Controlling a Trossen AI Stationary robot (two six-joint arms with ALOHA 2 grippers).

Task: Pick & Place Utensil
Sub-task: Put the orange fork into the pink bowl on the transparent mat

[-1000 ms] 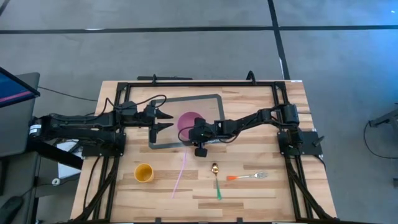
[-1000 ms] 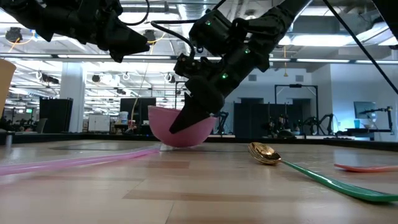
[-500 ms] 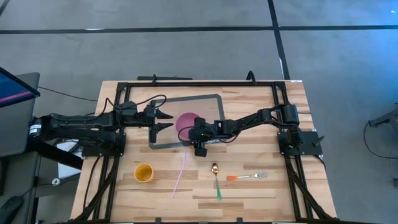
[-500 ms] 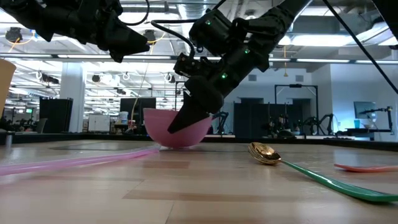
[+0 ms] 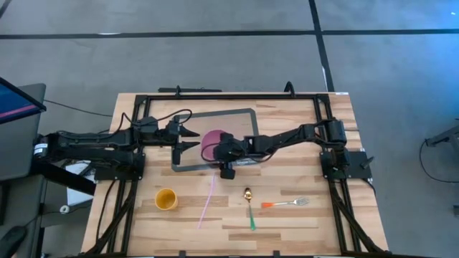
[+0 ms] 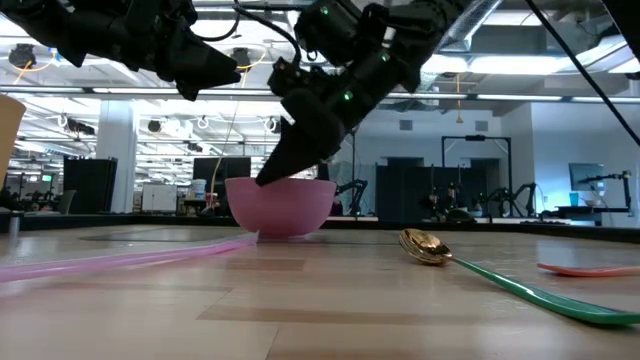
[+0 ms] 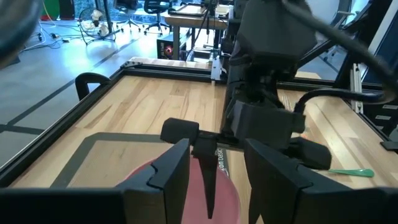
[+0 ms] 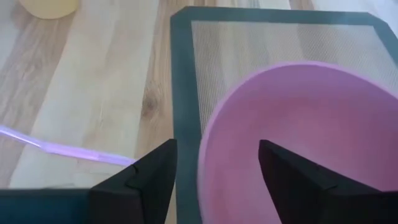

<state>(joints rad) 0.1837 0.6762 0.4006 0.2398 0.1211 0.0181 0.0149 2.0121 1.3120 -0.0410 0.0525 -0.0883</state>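
From above, one pink bowl (image 5: 213, 144) is seen on one grey mat (image 5: 247, 115), with one cup (image 5: 166, 199), one straw (image 5: 208, 202), one spoon (image 5: 249, 204) and one fork (image 5: 288, 204) on the table (image 5: 337, 115) — the utensils lie well apart from both grippers. The left gripper (image 5: 195, 139) is held open beside the bowl.

At table height, the spoon's gold bowl and green handle are shown.

In the right wrist view, the right gripper (image 8: 217, 163) is spread open astride the bowl's rim — nothing gripped.

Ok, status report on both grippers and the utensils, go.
Right gripper open, straddling pink bowl rim. Left gripper open, hovering beside bowl. Spoon, fork untouched on table.
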